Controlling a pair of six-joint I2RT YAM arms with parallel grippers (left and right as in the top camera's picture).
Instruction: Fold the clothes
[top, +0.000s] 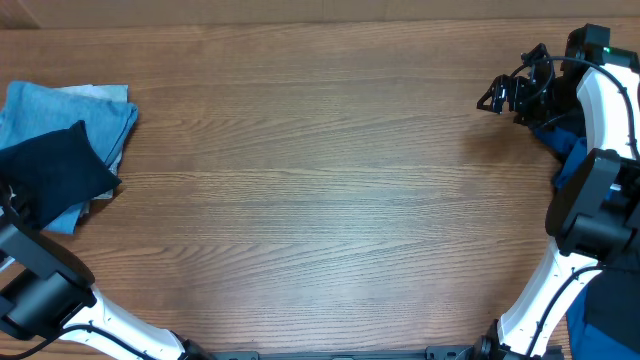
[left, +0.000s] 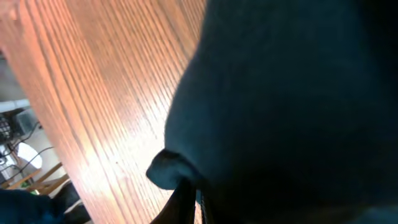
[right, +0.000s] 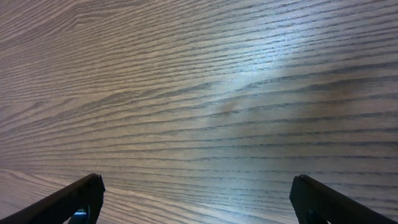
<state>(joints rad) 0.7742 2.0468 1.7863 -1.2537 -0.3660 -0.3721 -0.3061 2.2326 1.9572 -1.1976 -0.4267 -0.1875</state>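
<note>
Table (top: 320, 200), L to R. Far-left edge: pile of clothes (top: 95, 110), w/ a top garment (top: 55, 170) lying on its near half. Left arm (top: 40, 290) at near-left corner, just in front of the pile. Left gripper (left: 188, 198) at the top garment's edge, pinching a corner. Right edge: right arm (top: 600, 200) running near to far, w/ a second heap of clothes (top: 568, 150) partly under it. Right gripper (top: 497, 97) far right, just left of that heap, over the tabletop.

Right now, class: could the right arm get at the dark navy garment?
Probably not: the dark navy garment lies at the far left of the table, the open right tool sits at the far right, and the left tool is pinching it.
</note>
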